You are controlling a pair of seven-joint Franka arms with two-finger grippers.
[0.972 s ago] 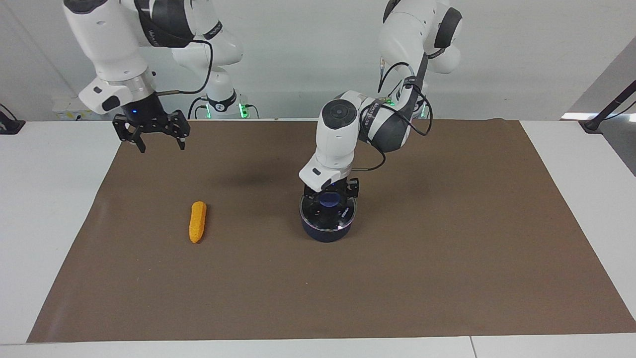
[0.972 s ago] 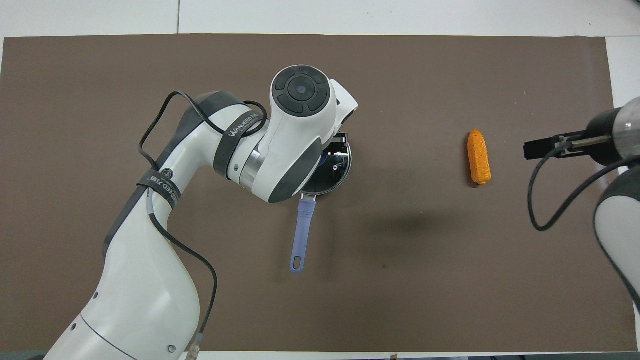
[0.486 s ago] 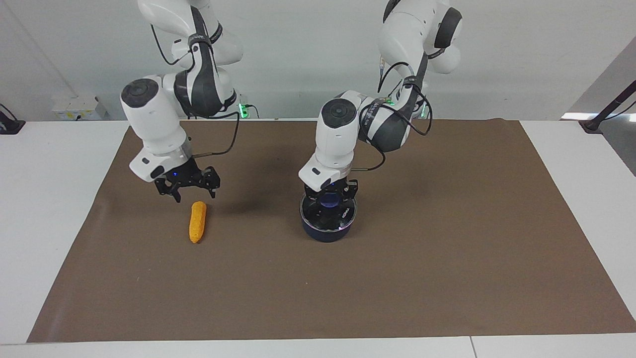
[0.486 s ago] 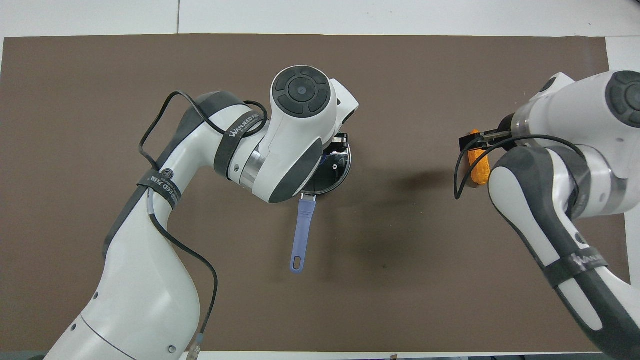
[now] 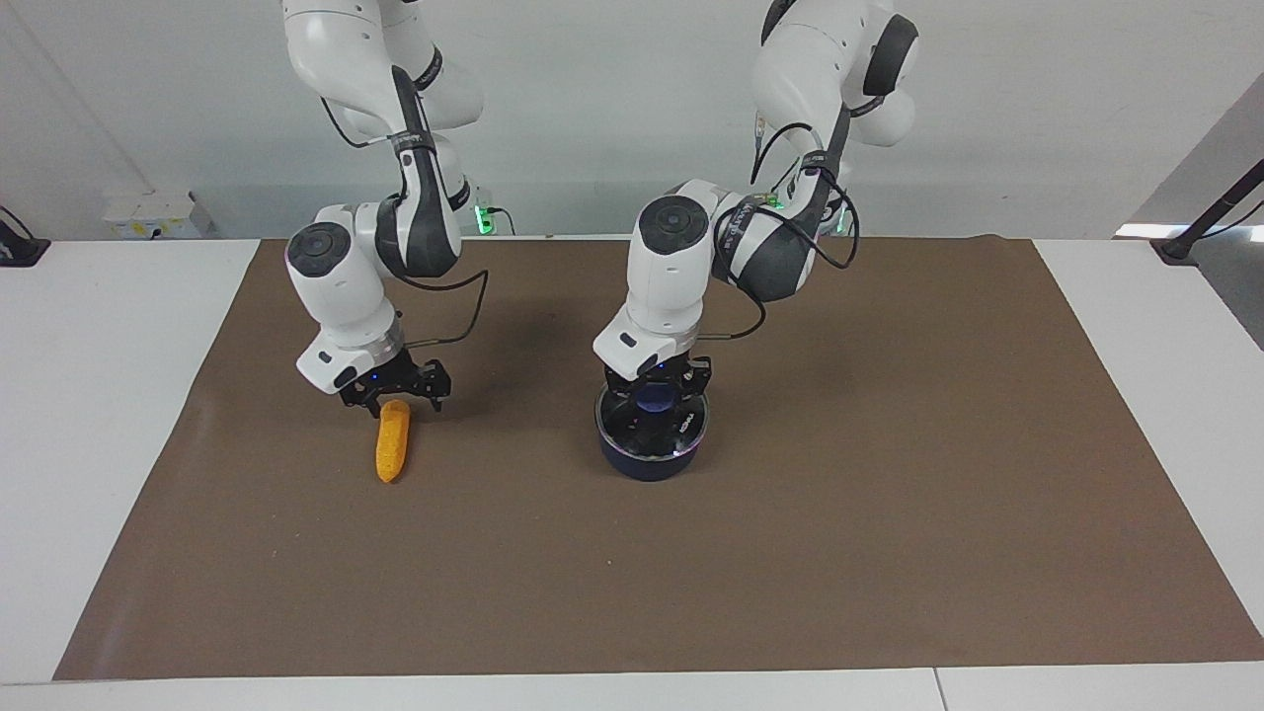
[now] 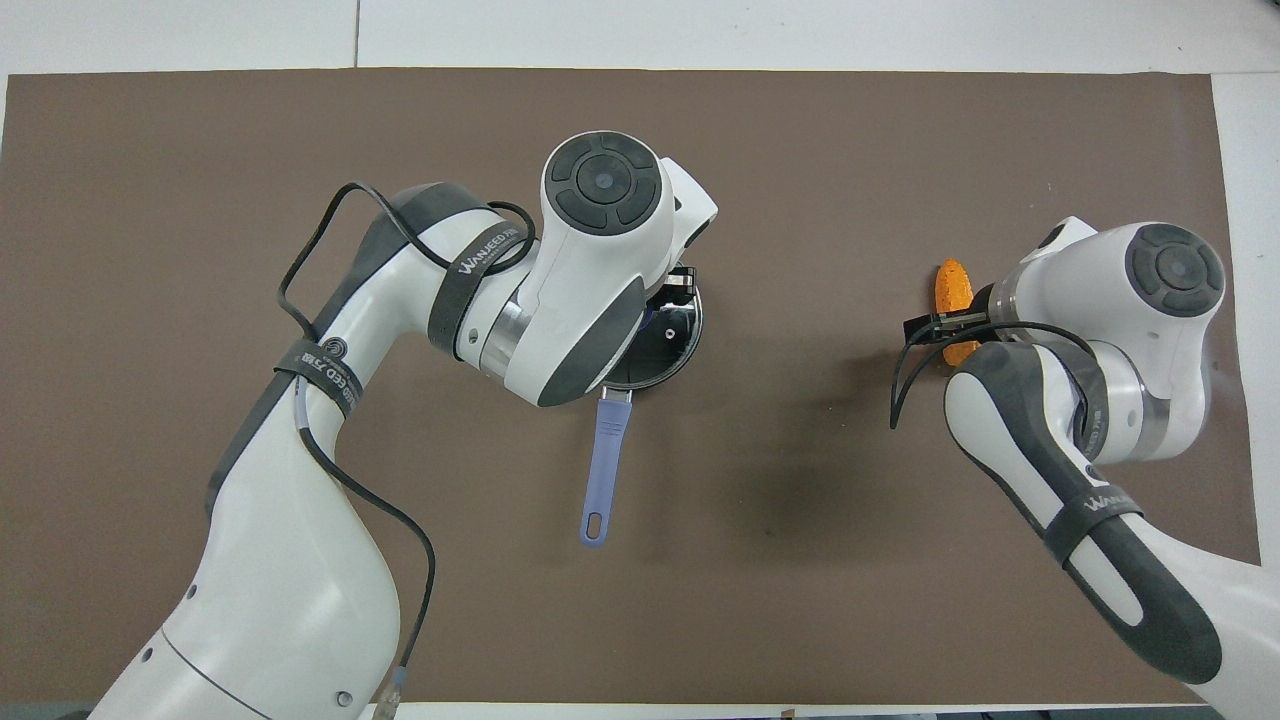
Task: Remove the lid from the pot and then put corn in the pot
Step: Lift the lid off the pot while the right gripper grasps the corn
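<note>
The navy pot (image 5: 647, 460) stands mid-mat with the glass lid (image 5: 617, 427) on it. The blue knob (image 5: 652, 398) shows at the lid's centre. My left gripper (image 5: 654, 407) is down on the lid, around the knob. In the overhead view the left arm covers most of the lid (image 6: 676, 338), and the pot's blue handle (image 6: 606, 452) points toward the robots. The orange corn (image 5: 393, 446) lies on the mat toward the right arm's end. My right gripper (image 5: 396, 398) is open, low over the corn's end nearer to the robots. Only the corn's two ends show in the overhead view.
A brown mat (image 5: 889, 513) covers the white table (image 5: 99, 395). Nothing else lies on the mat.
My right arm has swung down from high over the mat's edge to low over the corn, still open. My left gripper has stayed at the lid's knob.
</note>
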